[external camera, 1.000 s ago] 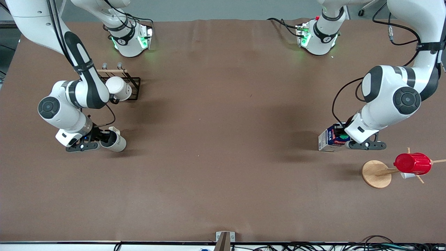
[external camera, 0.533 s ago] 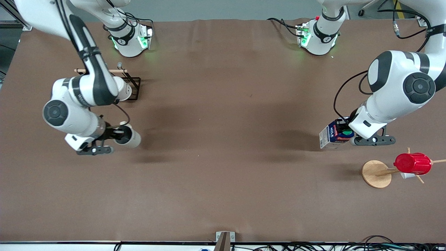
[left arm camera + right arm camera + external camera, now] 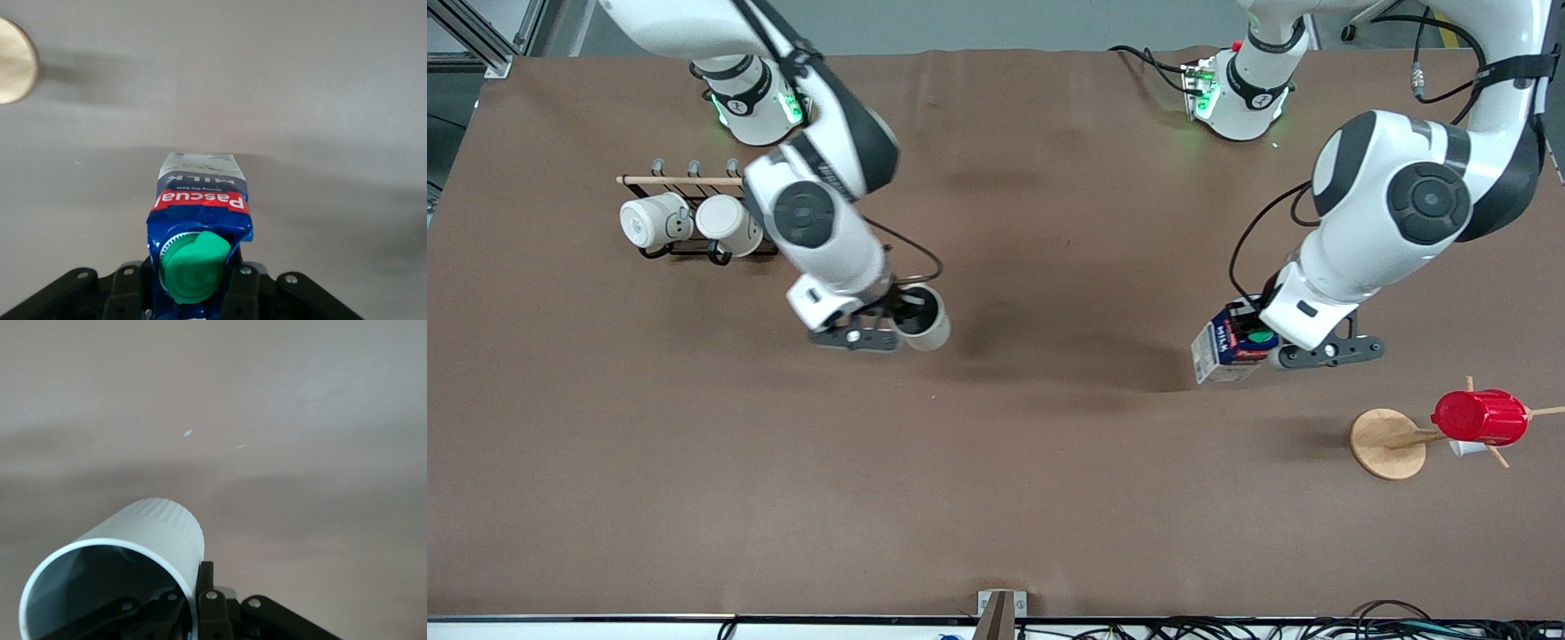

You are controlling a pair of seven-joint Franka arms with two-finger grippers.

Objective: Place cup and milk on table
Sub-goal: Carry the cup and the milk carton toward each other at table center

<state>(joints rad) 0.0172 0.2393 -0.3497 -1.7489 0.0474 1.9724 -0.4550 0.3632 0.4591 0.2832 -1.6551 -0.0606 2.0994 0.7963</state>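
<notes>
The cup (image 3: 921, 319) hangs over mid-table (image 3: 996, 498), rim pinched by the right end effector (image 3: 887, 327); gripped by one wall, it could swing or land tilted and roll. The milk (image 3: 1226, 346), clamped near its cap by the left end effector (image 3: 1272, 345), is also airborne and may topple if released high

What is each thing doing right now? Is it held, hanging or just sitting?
cup: held up by the right pincer, over the table.
milk: held up by the left pincer, cap on.
two white mugs: hanging on the rack.
red cup: hanging on the wooden stand.
</notes>
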